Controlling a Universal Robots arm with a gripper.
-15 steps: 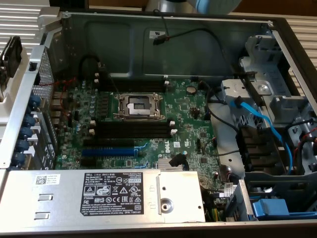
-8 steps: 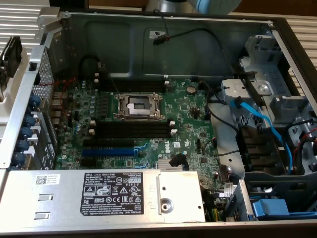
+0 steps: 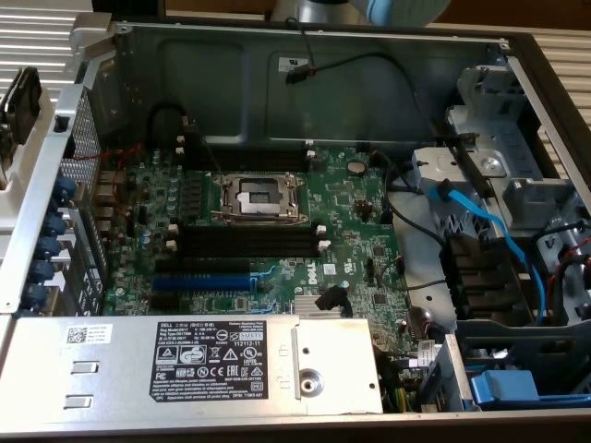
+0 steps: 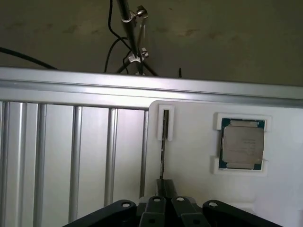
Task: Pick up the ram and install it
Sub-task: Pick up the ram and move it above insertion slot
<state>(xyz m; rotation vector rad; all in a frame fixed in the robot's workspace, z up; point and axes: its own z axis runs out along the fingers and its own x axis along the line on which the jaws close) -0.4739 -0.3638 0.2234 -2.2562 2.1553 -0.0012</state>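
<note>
The black pincer (image 4: 165,189), pressed together, meets the thin dark ram stick (image 4: 164,146) standing in its white holder (image 4: 170,123) just ahead. A crooked hold could jam or drop it.

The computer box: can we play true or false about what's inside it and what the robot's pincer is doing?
1. The processor socket on the green board is empty. True.
2. The ram is already plugged into the black memory slots. False: the slots are empty, and the ram stands on edge in the white tray.
3. A processor chip lies in that tray beside the ram. True.
4. The pincer is wide open. False: it is shut, right at the ram's end.
5. The long expansion slot is red. False: it is blue.
</note>
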